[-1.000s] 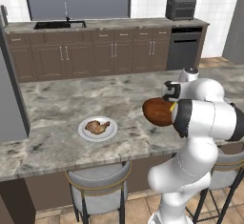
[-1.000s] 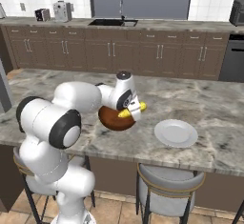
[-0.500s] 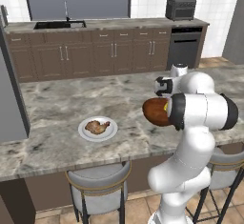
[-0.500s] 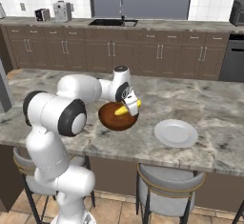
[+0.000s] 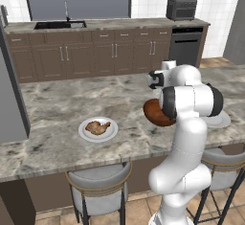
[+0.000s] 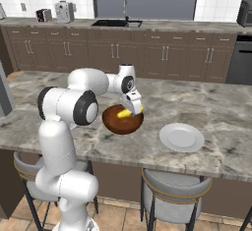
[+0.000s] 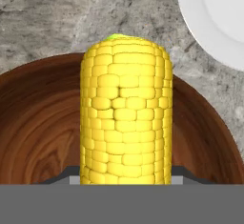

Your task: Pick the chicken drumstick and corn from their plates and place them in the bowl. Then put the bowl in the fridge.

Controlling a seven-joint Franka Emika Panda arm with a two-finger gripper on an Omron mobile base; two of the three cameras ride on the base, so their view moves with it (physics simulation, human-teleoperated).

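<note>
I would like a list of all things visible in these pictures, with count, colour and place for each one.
corn: one, bright yellow, held over the bowl
bowl: one, reddish-brown, on the island counter
chicken drumstick: one, golden-brown, on the left plate
plates: two, white; one bare, right of the bowl
island counter: one, grey marble
stools: three, grey seats, below the counter
sink: one, dark, rear counter
toaster oven: one, dark, rear counter
gripper: one, closed on the corn
</note>
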